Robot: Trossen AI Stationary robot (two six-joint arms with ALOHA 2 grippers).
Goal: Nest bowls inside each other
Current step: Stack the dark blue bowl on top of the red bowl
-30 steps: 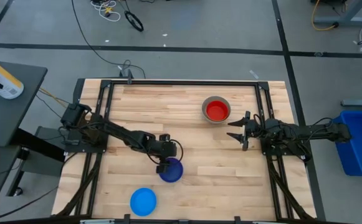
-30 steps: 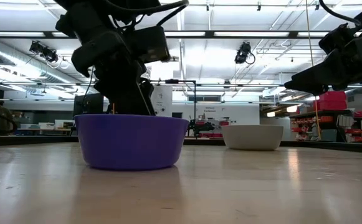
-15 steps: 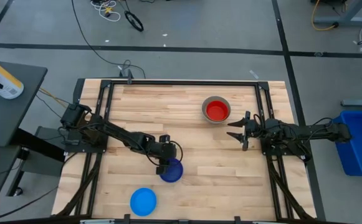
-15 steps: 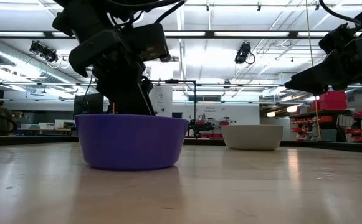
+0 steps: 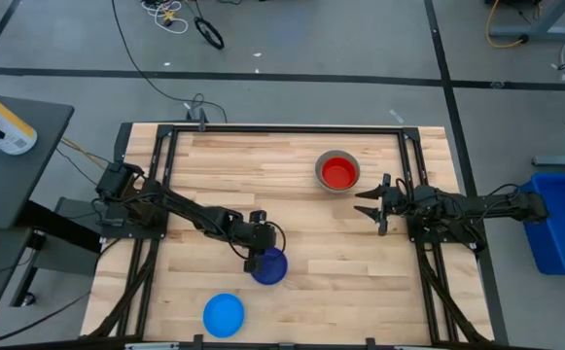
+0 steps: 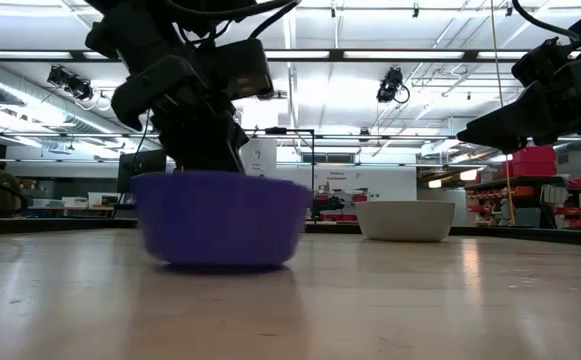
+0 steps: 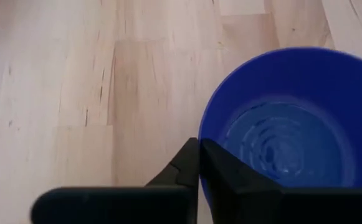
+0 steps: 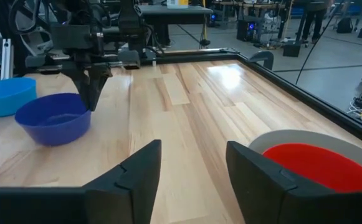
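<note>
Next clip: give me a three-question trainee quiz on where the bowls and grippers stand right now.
1. True or false: the red bowl sits inside the grey bowl.
2. What is the left gripper clamped on?
A. the light blue bowl's rim
B. the dark blue bowl's rim
C. nothing
3. Fill in: the right gripper hangs open beside the ____ bowl, touching nothing.

Key:
1. True.
2. B. Its fingers are shut on the rim of the dark blue bowl; the light blue bowl lies apart, near the table's front edge.
3. Grey.
</note>
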